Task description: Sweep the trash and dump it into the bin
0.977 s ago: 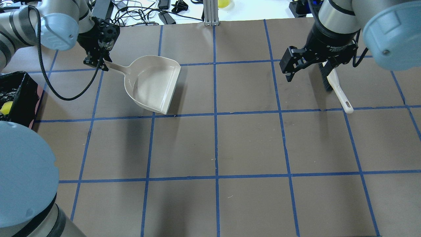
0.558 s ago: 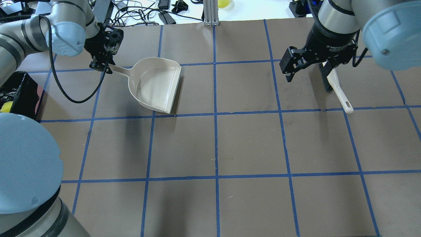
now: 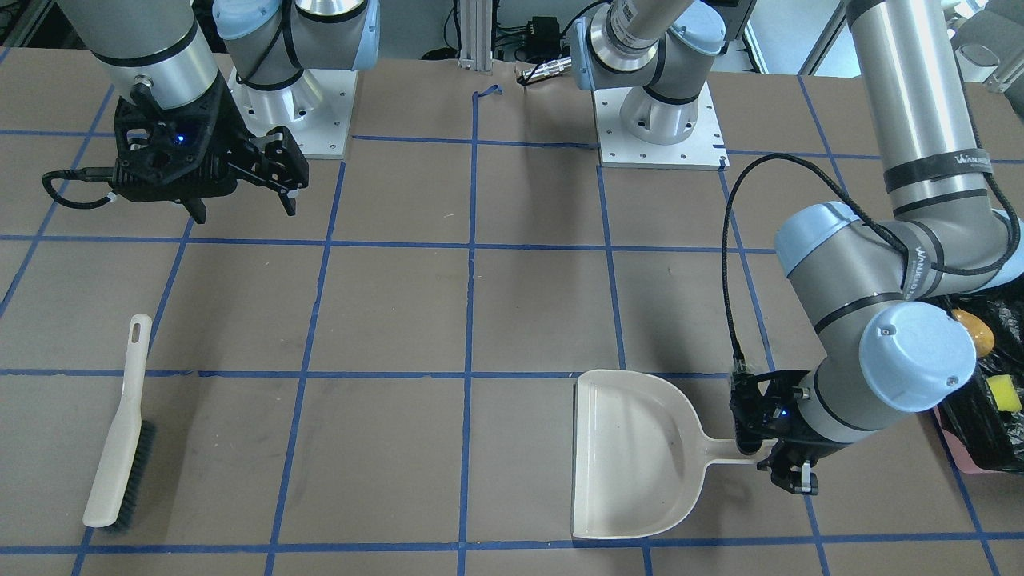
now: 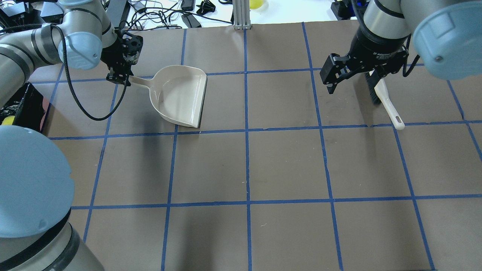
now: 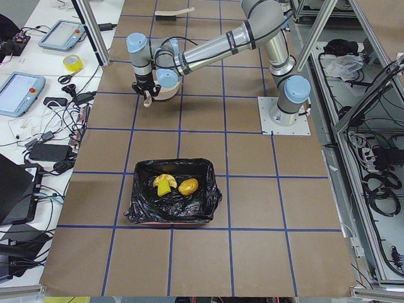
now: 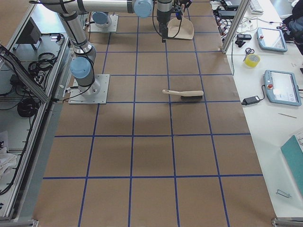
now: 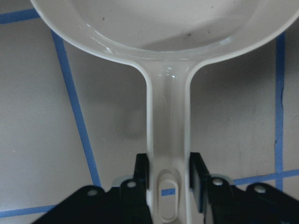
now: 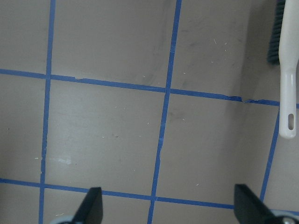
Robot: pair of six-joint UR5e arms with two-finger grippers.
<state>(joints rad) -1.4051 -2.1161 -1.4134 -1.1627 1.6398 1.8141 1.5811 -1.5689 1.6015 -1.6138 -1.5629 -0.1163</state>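
Observation:
The bin (image 5: 140, 203), a pink box lined with black plastic, stands at the table's left end; it also shows in the front view (image 3: 972, 428) and the overhead view (image 4: 26, 105). In it lie an orange-brown lump (image 5: 188, 186) (image 3: 972, 332) and a yellow sponge (image 5: 164, 183) (image 3: 1004, 394) (image 4: 7, 121). I cannot make out the rind slice. My left gripper (image 4: 119, 79) (image 7: 168, 168) (image 3: 788, 472) is shut on the handle of the empty beige dustpan (image 4: 179, 96) (image 3: 632, 456) (image 7: 163, 28), which rests on the table. My right gripper (image 4: 352, 84) (image 3: 244, 212) (image 8: 170, 210) is open and empty above the table.
A white-handled brush (image 4: 388, 103) (image 3: 120, 432) (image 8: 289, 70) lies flat on the table just beyond the right gripper. Cables and devices sit past the table's far edge (image 4: 180, 19). A metal post (image 4: 241, 15) stands at the far edge's middle.
My left gripper has moved down with the dustpan handle, and the pan has swung so its mouth faces more squarely right. The right arm and brush have not moved.

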